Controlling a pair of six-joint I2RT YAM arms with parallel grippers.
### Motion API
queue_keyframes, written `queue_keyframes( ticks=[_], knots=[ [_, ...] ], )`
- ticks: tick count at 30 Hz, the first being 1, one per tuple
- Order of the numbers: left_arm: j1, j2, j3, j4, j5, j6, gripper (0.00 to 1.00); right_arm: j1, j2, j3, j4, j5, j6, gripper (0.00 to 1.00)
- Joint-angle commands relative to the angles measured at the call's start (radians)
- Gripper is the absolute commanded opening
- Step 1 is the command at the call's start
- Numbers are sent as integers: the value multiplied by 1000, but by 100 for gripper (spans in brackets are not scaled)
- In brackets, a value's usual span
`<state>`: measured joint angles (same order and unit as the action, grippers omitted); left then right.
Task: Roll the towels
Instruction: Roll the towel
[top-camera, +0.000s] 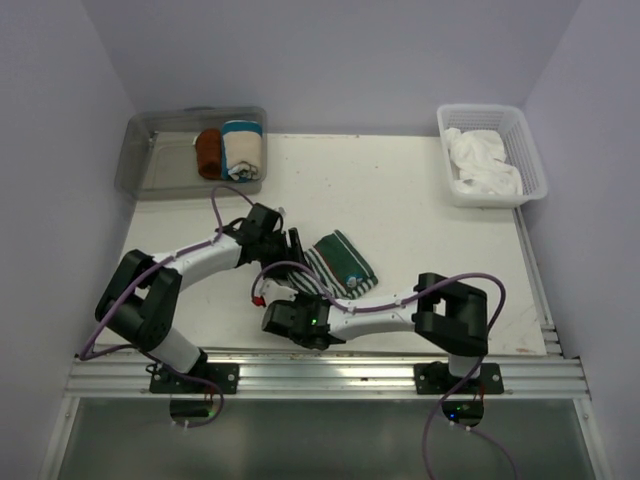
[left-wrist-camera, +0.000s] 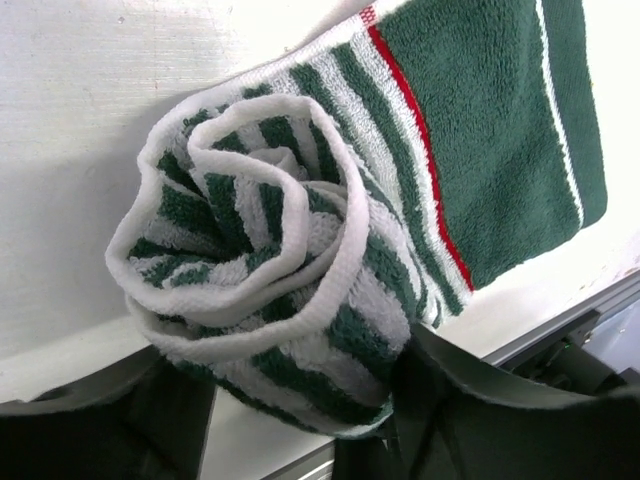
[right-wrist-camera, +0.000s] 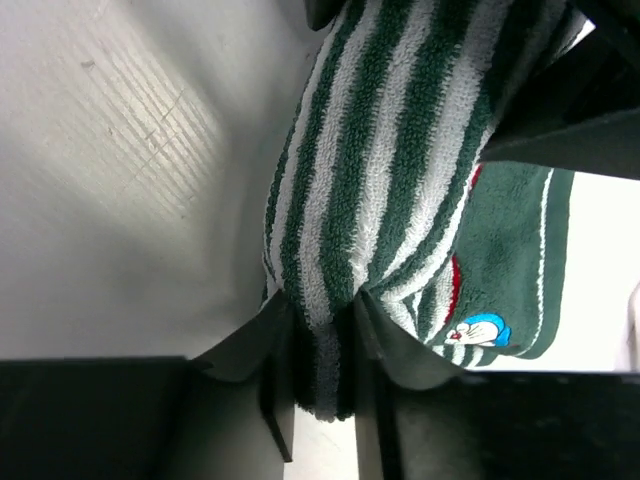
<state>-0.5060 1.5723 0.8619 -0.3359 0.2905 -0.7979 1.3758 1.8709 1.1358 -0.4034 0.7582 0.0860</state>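
surface (top-camera: 430, 230) | striped towel (top-camera: 342, 262) at centre, half rolled; soft, light, likely to unwind, so take it by the roll's ends | right end effector (right-wrist-camera: 320, 400) at its 7 o'clock pinches a fold | left end effector (top-camera: 291, 245) at 9 o'clock straddles the roll, grip unclear

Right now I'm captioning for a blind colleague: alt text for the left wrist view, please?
A green-and-white striped towel, rolled into a spiral, lies on a white table; its unrolled green end trails upper right. The left hand's fingers flank the roll.
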Motion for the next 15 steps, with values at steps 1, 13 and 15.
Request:
queue_keyframes(
  ticks=[1,13,15],
  knots=[
    [-3,-46,25,-23,-4,-9,72,-6,-48,-53,61,-23,60,20],
    [6,-143,86,-92,-33,11,92,-267,-375,-249,201,-589,254,1],
    [7,-155,92,-98,-34,11,93,-325,-403,-284,242,-714,297,1]
  ],
)
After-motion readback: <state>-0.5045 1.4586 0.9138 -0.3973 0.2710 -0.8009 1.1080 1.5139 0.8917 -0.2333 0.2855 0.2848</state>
